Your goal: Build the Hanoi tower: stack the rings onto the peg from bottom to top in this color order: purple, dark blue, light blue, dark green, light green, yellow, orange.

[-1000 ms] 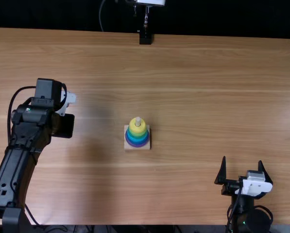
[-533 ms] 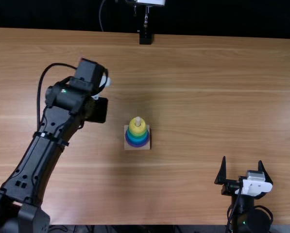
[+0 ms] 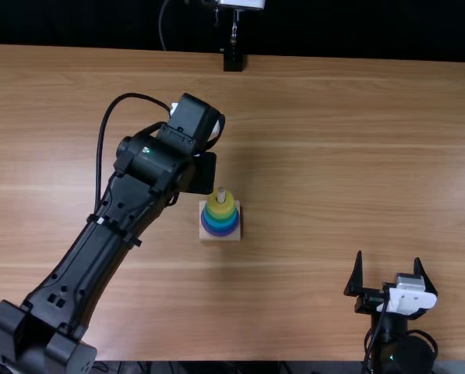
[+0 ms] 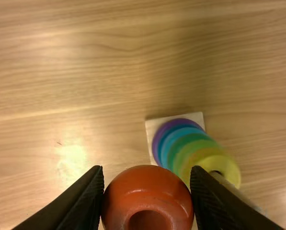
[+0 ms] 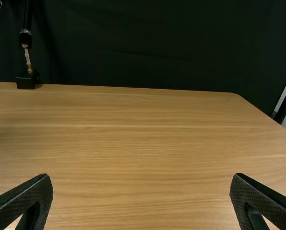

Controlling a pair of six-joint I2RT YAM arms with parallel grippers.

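In the top view my left gripper [image 3: 199, 173] hangs just behind and left of the ring tower, its fingertips hidden under the wrist. The left wrist view has my left gripper [image 4: 147, 191] shut on the orange ring [image 4: 150, 184], held above the table beside the tower. On the pale square base [image 3: 207, 235], purple, blue, green and yellow rings are stacked around the peg [image 3: 221, 193], with the yellow ring [image 3: 220, 206] on top and the peg's tip poking out. My right gripper [image 3: 389, 274] stands open at the near right; its fingers are wide apart in the right wrist view.
The wooden table [image 3: 333, 140] spreads around the tower. A black stand [image 3: 233, 61] is at the far edge, in front of a dark curtain. My left arm crosses the table's left part diagonally.
My left gripper and arm have swung right, from the left part of the table to close beside the tower. The right arm and the stacked rings have not moved.
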